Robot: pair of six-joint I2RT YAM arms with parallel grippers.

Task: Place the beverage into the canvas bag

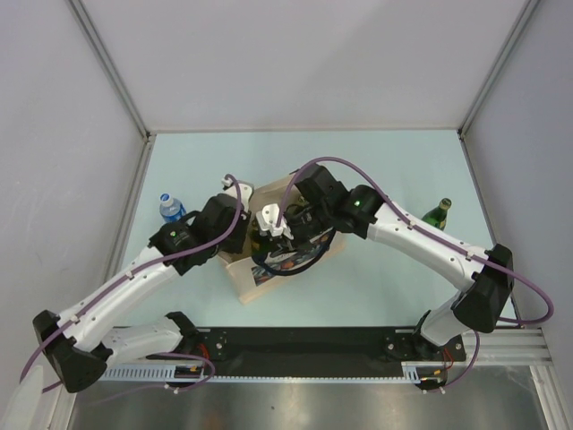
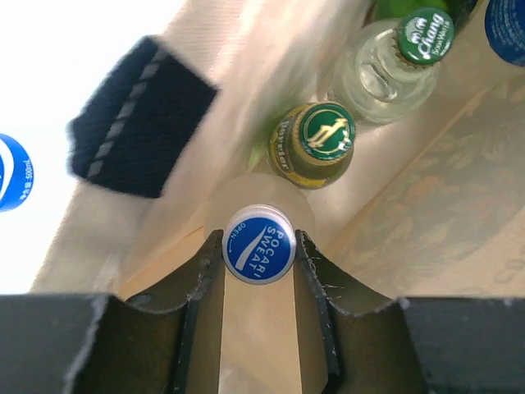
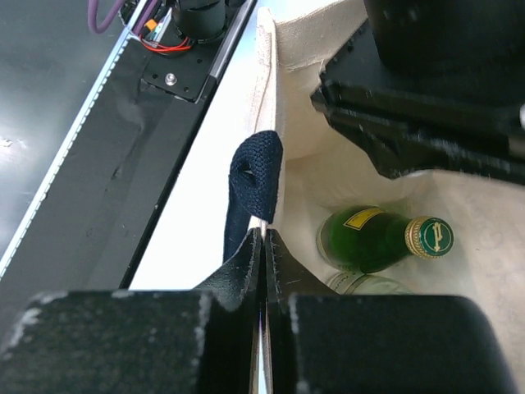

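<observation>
Left gripper (image 2: 258, 236) is down inside the canvas bag (image 1: 243, 276), jaws closed on the neck of the beverage, a plastic bottle (image 2: 259, 250) with a blue-and-white cap, low centre of the left wrist view. Its fingers (image 2: 176, 287) sit tight on both sides of the cap. The grip looks firm, but the bottle body below is blurred, so whether it touches the bag floor cannot be told. Bottle is upright and within the bag walls. The task looks close to done: lower, let go, lift out.

Right gripper (image 3: 264, 240) is pinched shut on the bag rim beside the navy handle (image 3: 256, 176), bottom centre of the right wrist view, holding the mouth open.

Also in the bag are a green-capped bottle (image 2: 325, 135) just above the held one, a clear glass bottle (image 2: 385, 70) at upper right, and a blue cap (image 2: 509, 25) in the top right corner. Out on the table (image 1: 376, 179) stand a water bottle (image 1: 168, 207) left of the bag and a green glass bottle (image 1: 437, 213) far right.

Handling: the bottle is plastic and probably full, so moderately heavy. Its wall is smooth, likely slippery, and gives under a squeeze. The neck under the cap ridge is the stiff part and the best place to hold it. The bag is soft cloth and its walls would likely sag without the pinch. The main risk is knocking the glass neighbours on set-down.
</observation>
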